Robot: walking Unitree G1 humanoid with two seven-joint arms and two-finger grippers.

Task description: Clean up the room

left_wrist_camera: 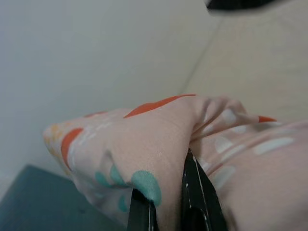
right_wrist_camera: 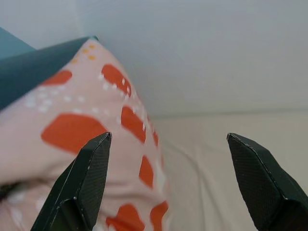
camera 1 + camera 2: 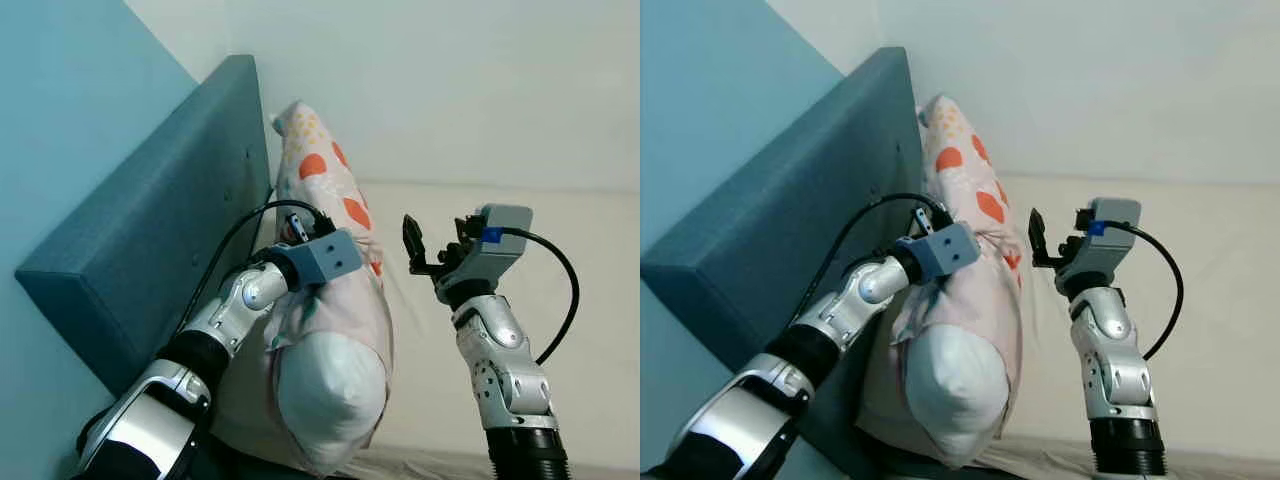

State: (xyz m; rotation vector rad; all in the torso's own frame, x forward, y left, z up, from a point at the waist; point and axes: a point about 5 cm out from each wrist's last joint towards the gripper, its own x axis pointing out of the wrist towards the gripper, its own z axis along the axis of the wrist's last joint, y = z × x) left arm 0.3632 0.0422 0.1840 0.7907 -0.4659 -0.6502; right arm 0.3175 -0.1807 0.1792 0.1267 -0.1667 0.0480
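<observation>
Eye views: pillow (image 3: 330, 300) stands on the bed (image 3: 560, 300), leaning on the teal headboard (image 3: 150, 240). My left gripper (image 3: 297, 228) is up against its side, right gripper (image 3: 414, 245) hangs just beside it in the air, not touching.

Left wrist: my fingers (image 1: 195, 192) are pinched on a fold of the pillow fabric. Only a thin fold tbh, so it could slip out, or the pillow flops over if I let go.

Right wrist: fingers (image 2: 86, 178) spread wide, holding nothing.

No brands or writing I can read, just dots on the cover.
</observation>
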